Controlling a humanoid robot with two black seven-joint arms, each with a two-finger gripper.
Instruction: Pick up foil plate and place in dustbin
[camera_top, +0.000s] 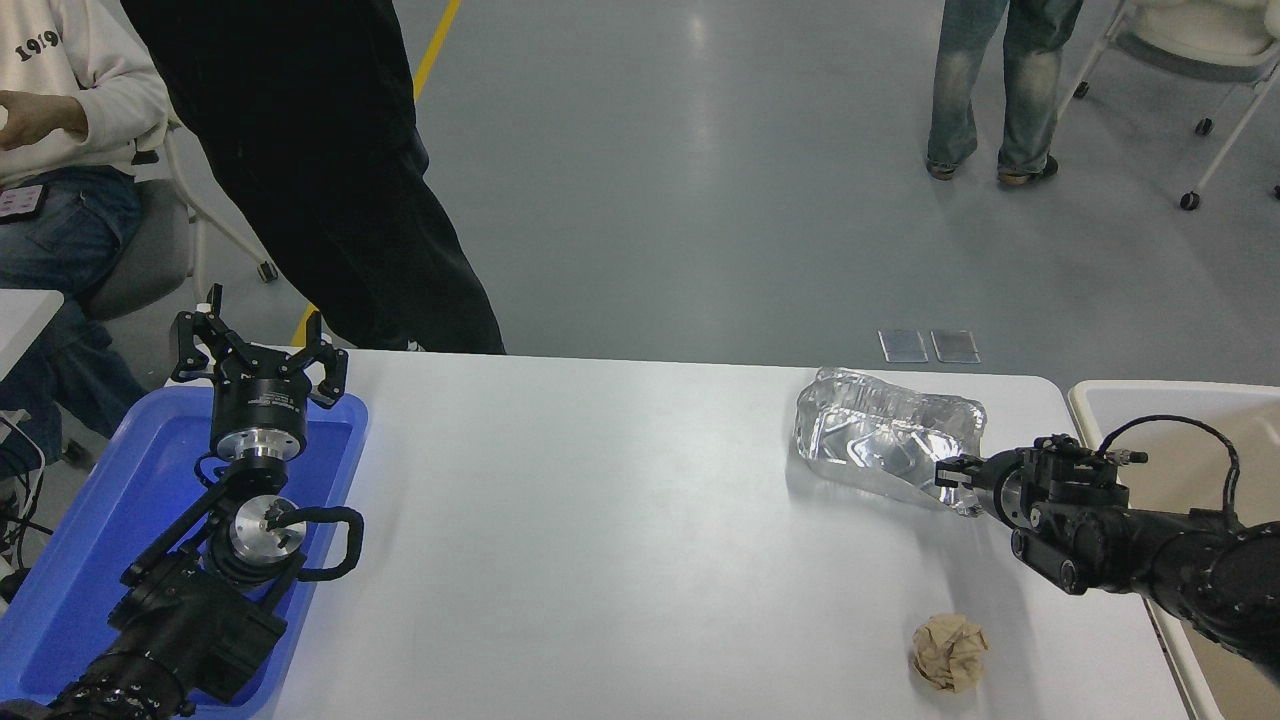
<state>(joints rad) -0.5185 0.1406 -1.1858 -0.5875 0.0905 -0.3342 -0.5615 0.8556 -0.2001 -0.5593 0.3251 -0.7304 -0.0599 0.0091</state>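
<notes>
The shiny crumpled foil plate (882, 441) is tilted up off the white table (600, 520) at the right, its open side facing me. My right gripper (950, 478) is shut on the plate's near right rim. The dustbin (1190, 430), cream-rimmed with a tan inside, stands just off the table's right edge, behind and under my right arm. My left gripper (258, 350) is parked open above the blue tray at the lower left.
A crumpled brown paper ball (949, 652) lies near the table's front right. The blue tray (90, 560) sits under the left arm. A person in black stands at the far left edge; another sits at the far left.
</notes>
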